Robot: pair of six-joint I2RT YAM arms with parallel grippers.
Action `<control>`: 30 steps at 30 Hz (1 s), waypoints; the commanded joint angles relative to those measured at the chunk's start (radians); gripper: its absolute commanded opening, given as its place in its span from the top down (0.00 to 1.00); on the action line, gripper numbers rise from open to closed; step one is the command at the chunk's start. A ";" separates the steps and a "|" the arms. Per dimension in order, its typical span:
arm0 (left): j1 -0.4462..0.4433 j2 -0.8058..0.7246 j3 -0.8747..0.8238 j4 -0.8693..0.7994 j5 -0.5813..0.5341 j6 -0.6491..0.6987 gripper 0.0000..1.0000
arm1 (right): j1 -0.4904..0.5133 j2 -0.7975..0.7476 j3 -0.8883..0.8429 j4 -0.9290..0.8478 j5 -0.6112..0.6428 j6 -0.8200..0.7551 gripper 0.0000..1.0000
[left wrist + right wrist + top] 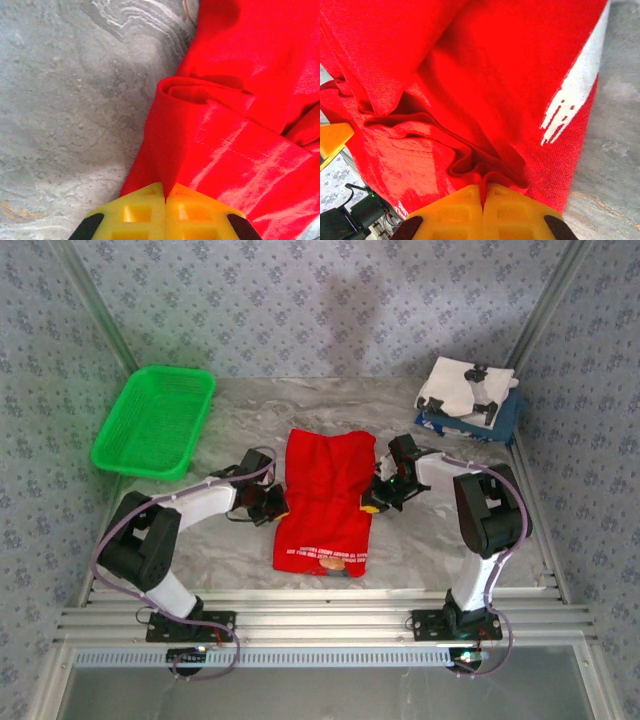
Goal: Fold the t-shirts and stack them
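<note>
**Task item.** The red t-shirt (328,502) lies at the centre of the desk (240,550), narrowed into a lengthwise panel. Its end with white lettering points toward the near edge.

**Left arm.** It is bent low from its base and reaches inward. The left hand (268,505) sits at the shirt's left edge. In the left wrist view, its yellow fingers (135,215) are pressed together with a pinch of red cloth clamped between them. A rolled fold of fabric lies just beyond.

**Right arm.** The lower link stands upright with the elbow high, and the forearm angles down and inward. The right hand (378,498) sits at the shirt's right edge. In the right wrist view, its yellow fingers (515,210) are closed tight on a gathered ridge of red cloth.

**Relation.** The two hands sit roughly level with each other, one on either side of the shirt.

**Other items.** A white t-shirt (462,385) with black marks lies folded on top of a navy t-shirt (505,418) at the far right corner. The green basket (155,420) sits at the far left, well apart from the shirts.
</note>
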 commanded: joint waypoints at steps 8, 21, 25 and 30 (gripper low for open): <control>-0.024 -0.212 -0.030 0.031 0.031 0.030 0.98 | 0.001 -0.155 -0.066 0.007 -0.019 0.022 0.96; -0.023 -0.154 -0.047 0.230 0.084 0.040 0.98 | 0.001 -0.245 -0.091 0.032 0.045 0.043 0.99; -0.013 -0.108 -0.063 0.288 0.099 0.044 0.98 | -0.001 -0.223 -0.093 0.045 0.059 0.041 0.99; 0.019 -0.062 -0.094 0.319 0.100 0.064 0.98 | -0.012 -0.185 -0.092 0.052 0.081 0.038 1.00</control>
